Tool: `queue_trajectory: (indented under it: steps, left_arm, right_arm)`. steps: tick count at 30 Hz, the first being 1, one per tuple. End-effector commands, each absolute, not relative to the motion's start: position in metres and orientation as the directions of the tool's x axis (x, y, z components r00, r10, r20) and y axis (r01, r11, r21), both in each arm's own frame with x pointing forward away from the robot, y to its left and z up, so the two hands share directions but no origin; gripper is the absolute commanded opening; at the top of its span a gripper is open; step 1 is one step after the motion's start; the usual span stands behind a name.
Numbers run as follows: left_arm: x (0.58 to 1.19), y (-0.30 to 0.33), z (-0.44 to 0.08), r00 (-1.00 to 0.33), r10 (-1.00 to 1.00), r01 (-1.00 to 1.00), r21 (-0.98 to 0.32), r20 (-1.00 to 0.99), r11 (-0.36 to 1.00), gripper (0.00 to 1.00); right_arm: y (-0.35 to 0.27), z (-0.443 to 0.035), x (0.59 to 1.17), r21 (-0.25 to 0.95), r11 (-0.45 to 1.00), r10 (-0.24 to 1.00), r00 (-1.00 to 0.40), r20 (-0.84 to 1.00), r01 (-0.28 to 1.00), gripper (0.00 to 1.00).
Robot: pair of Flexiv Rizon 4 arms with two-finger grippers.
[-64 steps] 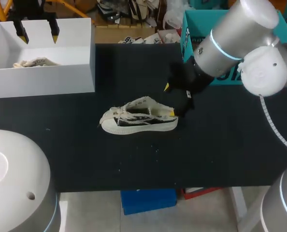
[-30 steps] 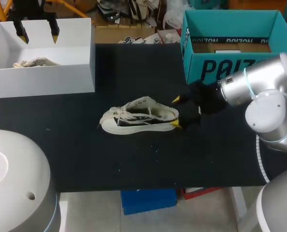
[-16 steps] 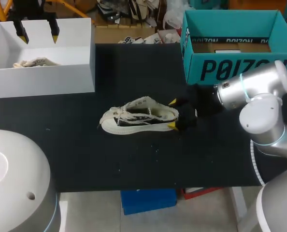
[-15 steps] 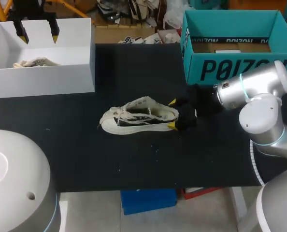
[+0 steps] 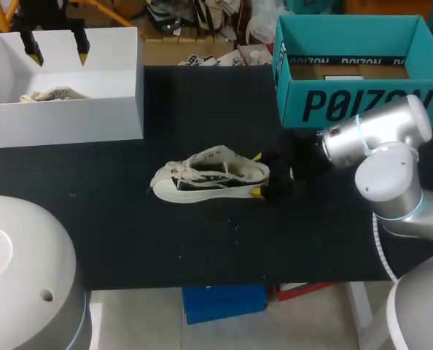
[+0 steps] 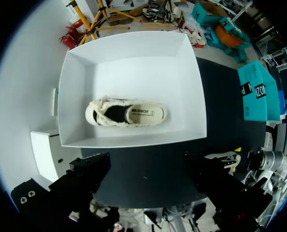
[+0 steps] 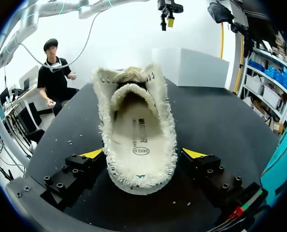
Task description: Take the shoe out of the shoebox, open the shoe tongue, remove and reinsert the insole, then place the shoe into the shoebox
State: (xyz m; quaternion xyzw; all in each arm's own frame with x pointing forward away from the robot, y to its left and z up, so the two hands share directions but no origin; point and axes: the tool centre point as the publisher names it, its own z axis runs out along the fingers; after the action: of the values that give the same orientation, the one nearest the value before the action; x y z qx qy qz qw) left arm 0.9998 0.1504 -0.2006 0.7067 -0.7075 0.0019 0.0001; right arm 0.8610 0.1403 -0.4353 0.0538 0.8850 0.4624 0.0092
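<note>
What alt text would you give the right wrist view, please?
A cream shoe with frayed edges lies on the black table, its heel between the open yellow-tipped fingers of the right gripper. Its insole shows inside, and a white box stands farther along the table.

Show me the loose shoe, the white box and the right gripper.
Loose shoe (image 5: 202, 192), head view, sole edge.
White box (image 5: 71, 118), head view, front wall.
Right gripper (image 5: 256, 173), head view, between its tips.
</note>
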Motion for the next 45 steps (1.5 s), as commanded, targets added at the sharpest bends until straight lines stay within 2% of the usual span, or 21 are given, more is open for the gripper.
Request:
queue_trajectory:
  steps: [1, 8, 15, 23, 28, 42, 45]
  left_arm:
    - [1.000, 0.150, -0.200, 0.000, -1.000, -1.000, -0.001, 0.002, 0.000, 1.00]
    - [1.000, 0.150, -0.200, 0.000, -1.000, -1.000, -0.001, 0.002, 0.000, 1.00]
    - [0.995, 0.124, -0.184, 0.073, -0.995, -0.996, 0.052, -0.073, -0.077, 1.00]
    - [0.959, 0.071, -0.180, 0.114, -0.981, -0.992, 0.029, -0.154, -0.120, 1.00]
    - [0.930, 0.041, -0.184, 0.090, -0.989, -0.996, 0.012, -0.116, -0.092, 1.00]
    - [0.930, 0.041, -0.184, 0.090, -0.989, -0.996, 0.012, -0.116, -0.092, 1.00]
    - [0.929, 0.038, -0.174, 0.091, -0.982, -0.995, -0.050, -0.166, -0.084, 1.00]
  right_arm:
    - [0.145, -0.438, 0.864, 0.815, 0.573, 0.104, -0.994, 0.033, 0.087, 0.00]
    - [0.145, -0.438, 0.864, 0.815, 0.573, 0.104, -0.994, 0.033, 0.087, 0.00]
    - [0.145, -0.438, 0.864, 0.815, 0.573, 0.104, -0.994, 0.033, 0.087, 0.00]
    - [0.145, -0.438, 0.864, 0.815, 0.573, 0.104, -0.994, 0.033, 0.087, 0.00]
    - [0.145, -0.438, 0.864, 0.815, 0.573, 0.104, -0.994, 0.033, 0.087, 0.00]
    - [0.145, -0.438, 0.864, 0.815, 0.573, 0.104, -0.994, 0.033, 0.087, 0.00]
    - [0.145, -0.438, 0.864, 0.815, 0.573, 0.104, -0.994, 0.033, 0.087, 0.00]
